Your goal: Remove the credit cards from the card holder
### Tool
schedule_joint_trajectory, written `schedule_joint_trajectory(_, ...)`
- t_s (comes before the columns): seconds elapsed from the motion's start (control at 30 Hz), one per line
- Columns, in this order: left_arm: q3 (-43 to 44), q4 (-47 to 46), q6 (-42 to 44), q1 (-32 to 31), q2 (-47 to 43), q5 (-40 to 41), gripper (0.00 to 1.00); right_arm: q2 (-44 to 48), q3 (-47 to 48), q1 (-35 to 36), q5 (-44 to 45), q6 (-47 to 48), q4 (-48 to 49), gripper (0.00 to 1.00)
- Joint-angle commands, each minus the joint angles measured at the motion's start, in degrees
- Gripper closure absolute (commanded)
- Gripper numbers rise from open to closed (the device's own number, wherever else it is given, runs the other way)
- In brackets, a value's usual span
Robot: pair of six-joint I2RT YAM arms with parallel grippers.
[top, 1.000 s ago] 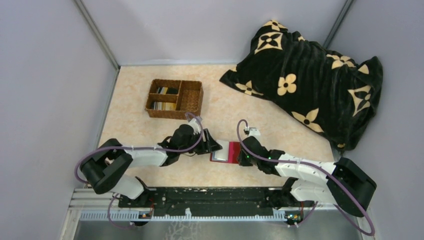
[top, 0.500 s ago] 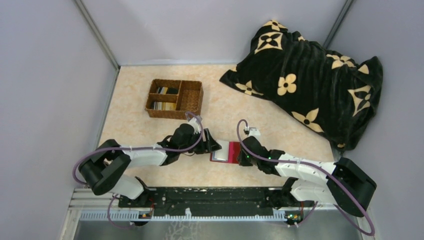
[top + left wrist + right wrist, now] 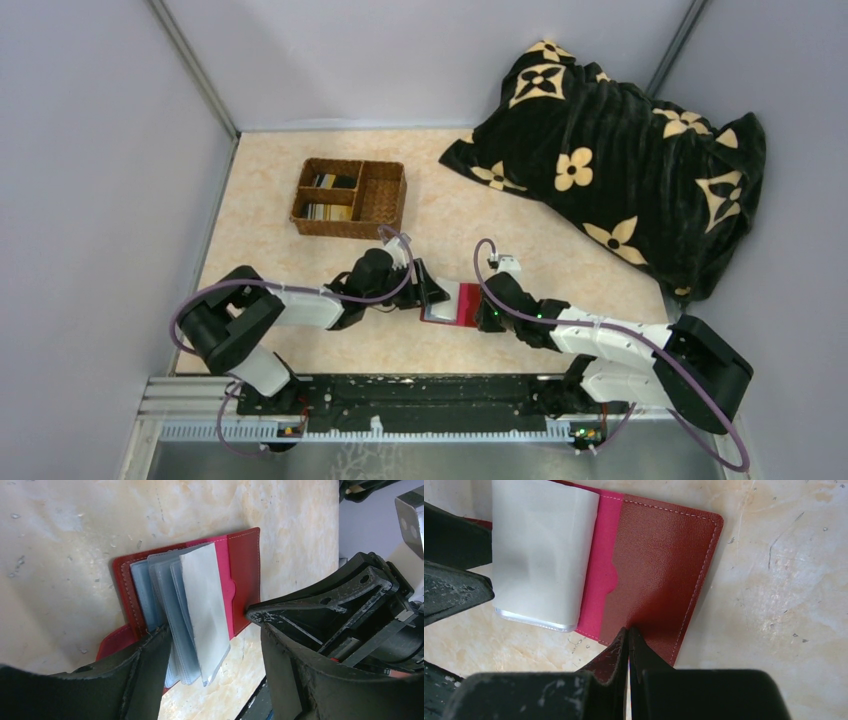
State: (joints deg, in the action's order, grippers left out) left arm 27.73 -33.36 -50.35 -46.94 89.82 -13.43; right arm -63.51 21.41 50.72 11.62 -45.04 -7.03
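Basket [image 3: 392, 218], upper left: credit cards [image 3: 330, 211] in its left compartments. Left pincer [image 3: 215, 672]: spread, released, straddling clear pockets [image 3: 200, 615]. Card holder [image 3: 455, 303], centre of counter [image 3: 300, 260]: lying open. Right pincer [image 3: 628, 635]: clenched, tips pressing red cover [image 3: 659, 565].

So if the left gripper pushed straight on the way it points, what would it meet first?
Most likely the fanned clear plastic sleeves of the open red booklet-style card holder, which lie between the fingers of the open left gripper; depth is unclear.
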Motion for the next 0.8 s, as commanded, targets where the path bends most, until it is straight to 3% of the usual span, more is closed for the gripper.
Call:
schedule_joint_trajectory(0.0, 2.0, -3.71, -1.3, -1.96, 1.7, -2.21, 0.29, -1.29, 0.34, -0.35, -0.48, 0.61, 1.26, 1.0)
schedule_joint_trajectory(0.5, 8.3, -1.22, -1.01, -5.46, 3.92, -2.07, 0.29, -0.47, -0.54, -0.36, -0.62, 0.24, 1.58, 1.0)
schedule_joint_trajectory(0.77, 9.63, -2.42, -1.18, -6.45, 6.51, -2.27, 0.29, 11.37, 1.31, -0.34, 2.98, 0.36, -8.11, 1.0)
